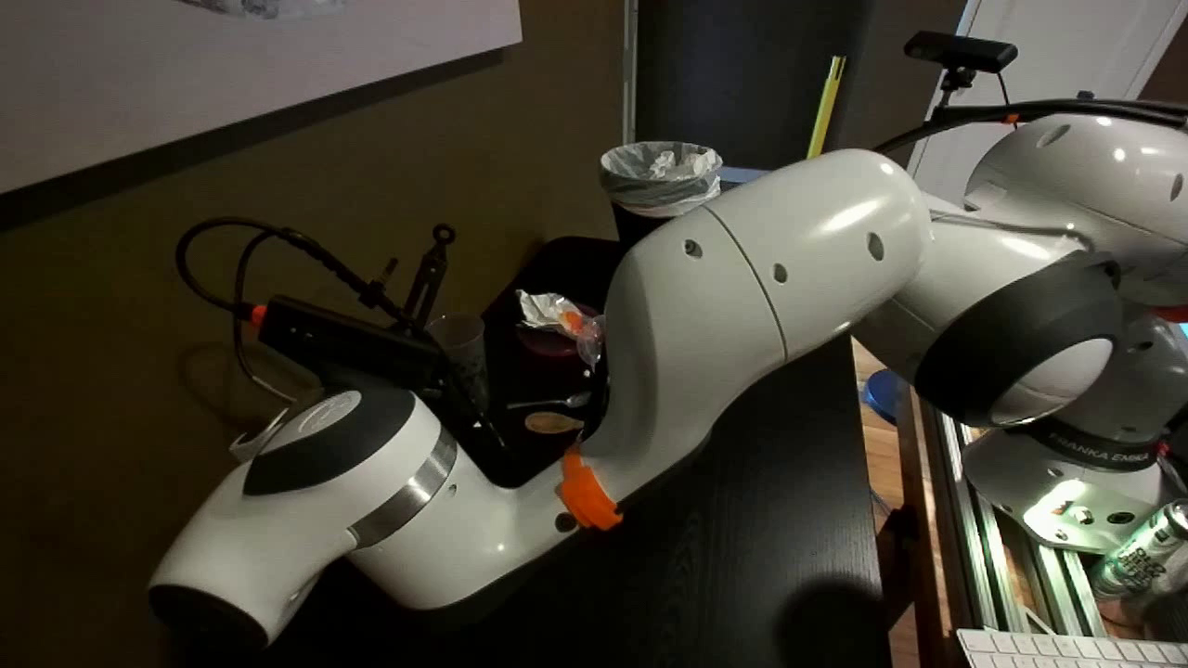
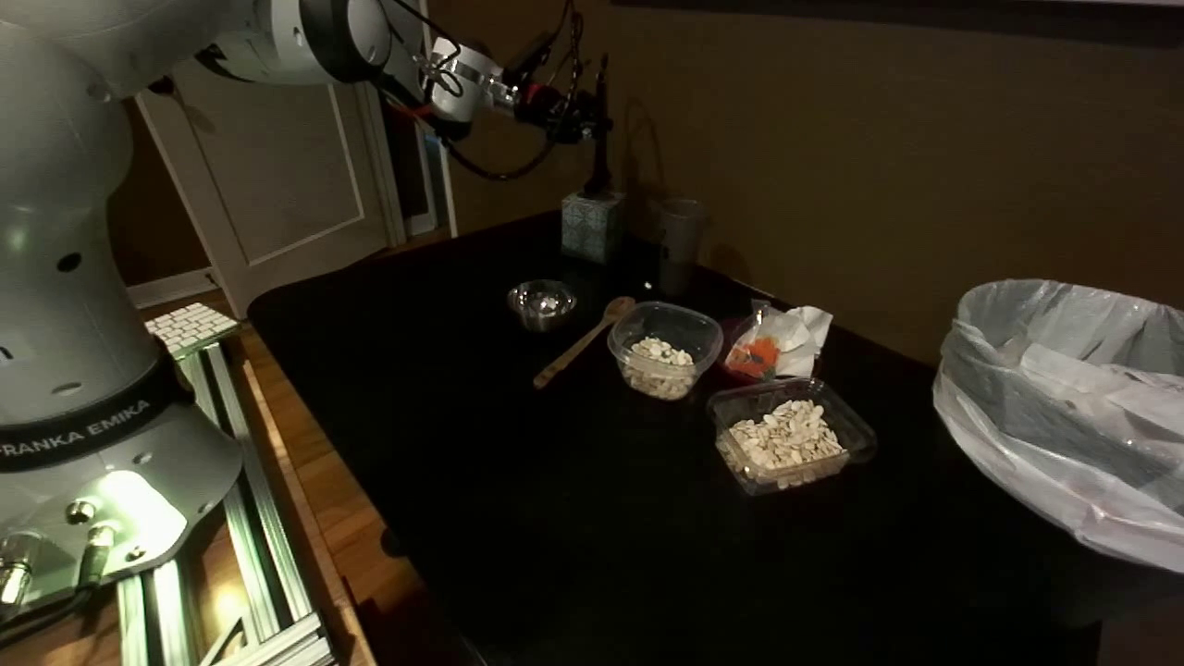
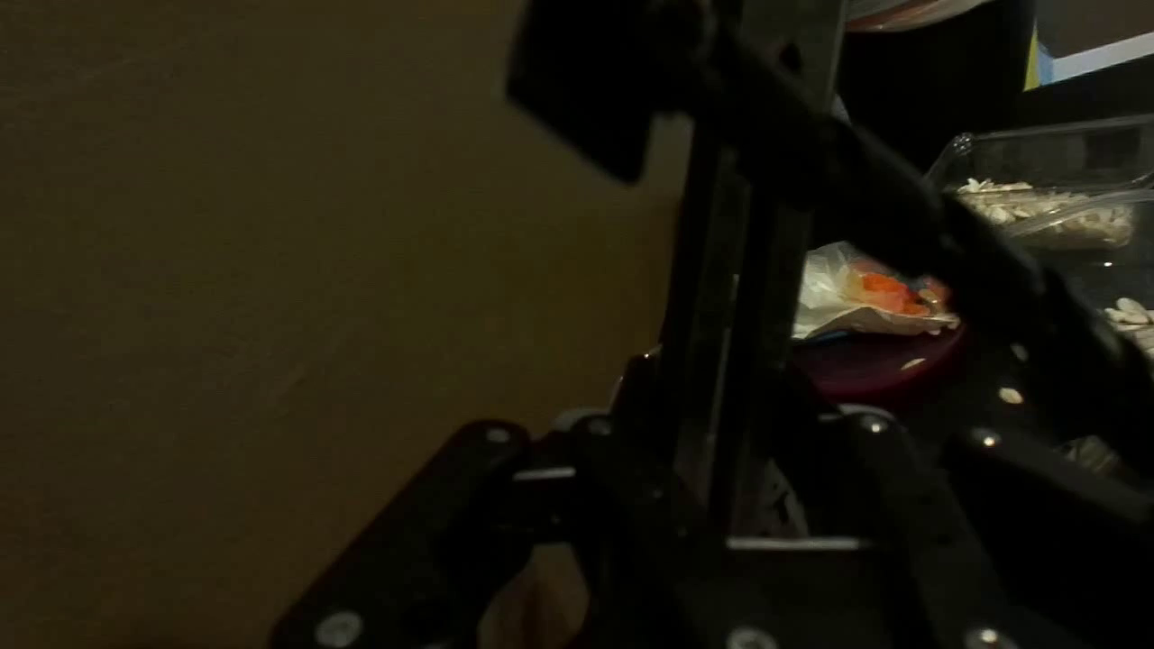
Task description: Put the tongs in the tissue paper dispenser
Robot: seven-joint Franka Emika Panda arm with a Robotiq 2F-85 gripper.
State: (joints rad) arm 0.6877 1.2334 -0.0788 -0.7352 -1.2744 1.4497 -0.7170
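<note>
The black and metal tongs (image 2: 600, 169) stand upright, with their lower end at the top of the patterned tissue box (image 2: 592, 228) in an exterior view. I cannot tell whether that end is inside the opening or only touching the top. My gripper (image 2: 594, 128) is shut around the tongs above the box. In the wrist view the gripper (image 3: 721, 401) has the tongs (image 3: 775, 261) running up between its fingers. The tongs' ringed upper end (image 1: 431, 269) shows behind the gripper in an exterior view, where the box is hidden.
A clear cup (image 2: 681, 245) stands beside the box, near the wall. A metal bowl (image 2: 538, 317), a wooden spoon (image 2: 581, 353), two clear seed containers (image 2: 640, 372) (image 2: 740, 462) and a dark red dish (image 3: 865, 374) with paper are on the table. A lined bin (image 2: 980, 416) stands beyond.
</note>
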